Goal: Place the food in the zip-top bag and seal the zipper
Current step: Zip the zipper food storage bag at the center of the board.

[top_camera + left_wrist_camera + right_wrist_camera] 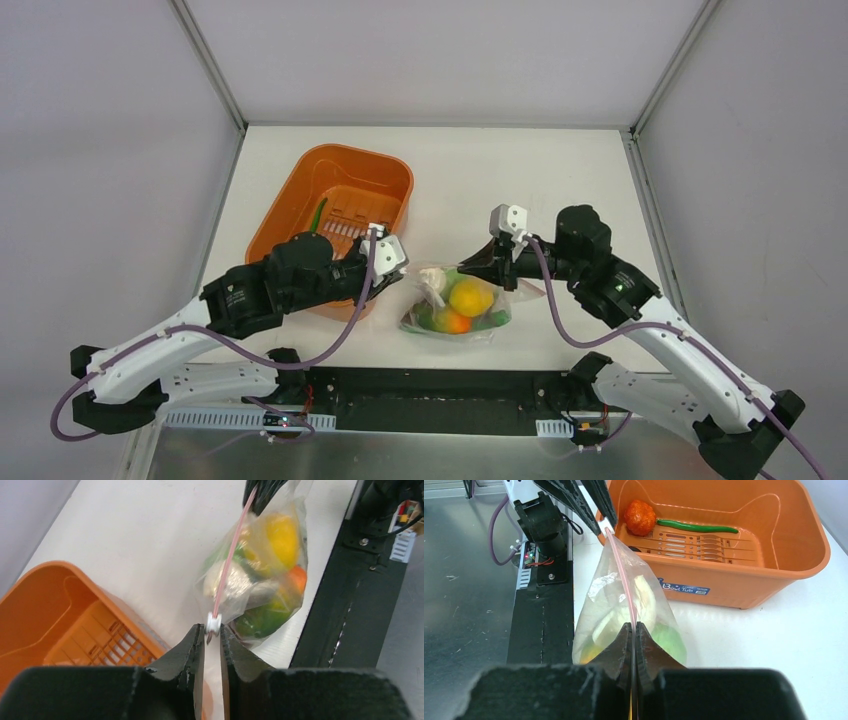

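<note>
We see an orange basket (340,180) on the L half of a white table (520,170), set at a slant. Its floor has a row of slots (704,542), and a blue label (684,587) sits on one outer wall. A black plate (430,395) runs along the near table edge, w/ a bare metal bench (464,605) beside it. Grey walls (100,150) and alu. frame posts (210,65) close in the table on 3 sides.

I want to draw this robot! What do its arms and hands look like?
The left arm and right arm are white with chunky black joints and looping purple cables. The left hand and right hand each have two black pointed fingers.
</note>
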